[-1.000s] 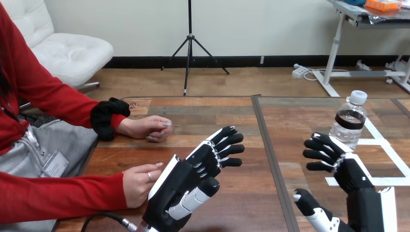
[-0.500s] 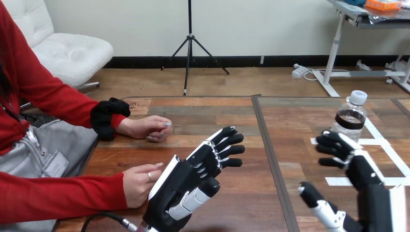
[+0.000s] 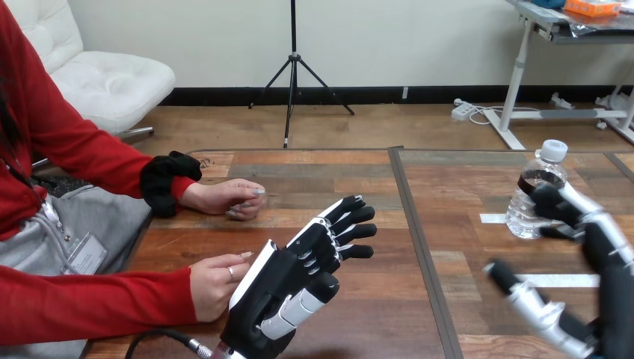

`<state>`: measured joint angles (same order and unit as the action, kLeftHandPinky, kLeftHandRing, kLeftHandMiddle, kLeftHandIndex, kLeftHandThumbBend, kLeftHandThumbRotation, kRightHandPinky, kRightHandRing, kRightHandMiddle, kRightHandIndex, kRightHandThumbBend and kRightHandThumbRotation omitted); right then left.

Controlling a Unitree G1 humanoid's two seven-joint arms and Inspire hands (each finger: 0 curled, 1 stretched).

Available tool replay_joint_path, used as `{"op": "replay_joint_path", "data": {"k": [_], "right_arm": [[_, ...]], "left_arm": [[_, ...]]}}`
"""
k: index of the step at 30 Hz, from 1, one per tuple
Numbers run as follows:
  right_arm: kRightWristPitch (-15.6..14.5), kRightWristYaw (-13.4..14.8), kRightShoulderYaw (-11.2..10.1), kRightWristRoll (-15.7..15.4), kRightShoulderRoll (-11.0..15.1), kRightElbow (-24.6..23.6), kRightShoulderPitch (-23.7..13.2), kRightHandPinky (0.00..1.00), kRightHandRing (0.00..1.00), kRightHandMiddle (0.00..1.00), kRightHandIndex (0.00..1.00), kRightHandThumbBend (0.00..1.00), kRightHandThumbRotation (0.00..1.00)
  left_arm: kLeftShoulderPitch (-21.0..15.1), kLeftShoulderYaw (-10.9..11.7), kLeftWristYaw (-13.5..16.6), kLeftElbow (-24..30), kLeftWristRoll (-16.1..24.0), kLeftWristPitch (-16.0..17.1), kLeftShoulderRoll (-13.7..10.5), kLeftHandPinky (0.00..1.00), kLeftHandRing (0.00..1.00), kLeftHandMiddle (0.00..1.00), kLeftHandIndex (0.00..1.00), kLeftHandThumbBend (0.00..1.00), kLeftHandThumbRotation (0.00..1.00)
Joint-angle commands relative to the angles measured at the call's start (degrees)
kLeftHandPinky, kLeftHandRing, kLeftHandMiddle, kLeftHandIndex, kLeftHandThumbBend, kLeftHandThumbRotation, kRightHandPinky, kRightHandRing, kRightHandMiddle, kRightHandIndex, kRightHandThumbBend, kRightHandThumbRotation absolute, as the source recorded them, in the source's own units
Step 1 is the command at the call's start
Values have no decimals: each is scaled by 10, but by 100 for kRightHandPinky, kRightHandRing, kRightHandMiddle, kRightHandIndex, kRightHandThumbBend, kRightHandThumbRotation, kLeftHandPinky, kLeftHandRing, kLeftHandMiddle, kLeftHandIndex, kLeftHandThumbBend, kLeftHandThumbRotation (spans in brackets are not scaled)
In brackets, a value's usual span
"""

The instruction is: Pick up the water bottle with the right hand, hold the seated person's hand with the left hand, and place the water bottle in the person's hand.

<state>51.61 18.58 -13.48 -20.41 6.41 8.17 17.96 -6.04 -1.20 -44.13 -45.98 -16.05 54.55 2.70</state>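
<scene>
The clear water bottle [image 3: 532, 196] with a white cap stands upright on the right half of the table. My right hand [image 3: 607, 247] is open just right of it; its fingers [image 3: 557, 202] are in the air in front of the bottle's right side, and the thumb sticks out low toward the left, apart from the bottle. My left hand [image 3: 288, 273] is open above the table's middle, fingers straight and pointing up and to the right. The person's near hand [image 3: 215, 283] lies right beside my left hand's back. The person's far hand [image 3: 226, 197] rests loosely curled on the table.
White tape lines [image 3: 557, 280] mark the table around the bottle. A dark seam [image 3: 419, 239] splits the tabletop [image 3: 389, 299] down the middle. The person's red-sleeved arms come in from the left edge.
My right hand has moved right and forward, its fingers now in the air in front of the bottle. My left hand, the bottle and the person's hands have stayed put.
</scene>
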Motion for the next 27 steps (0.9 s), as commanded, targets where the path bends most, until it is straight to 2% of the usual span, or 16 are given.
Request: {"op": "replay_joint_path", "data": {"k": [1,11,15,27], "right_arm": [[-28,5,-32,0,33,-38,-51,64,72,74,76,84,50],[-88,-8,-61,20,77,-50,-78,64,74,76,77,89,50],[-111,-16,-71,31,98,-48,-94,64,75,76,77,90,50],[-182,-48,-85,72,146,-34,-140,66,77,78,78,95,46]], "left_arm": [[-45,-3,0,-2,-5,1,21,79,86,89,90,92,75],[-49,-2,5,-12,-2,17,26,78,85,88,89,92,75],[-49,-3,1,-13,-7,11,28,78,86,88,89,92,75],[-47,-4,-13,-11,-19,5,30,80,87,89,90,91,74]]}}
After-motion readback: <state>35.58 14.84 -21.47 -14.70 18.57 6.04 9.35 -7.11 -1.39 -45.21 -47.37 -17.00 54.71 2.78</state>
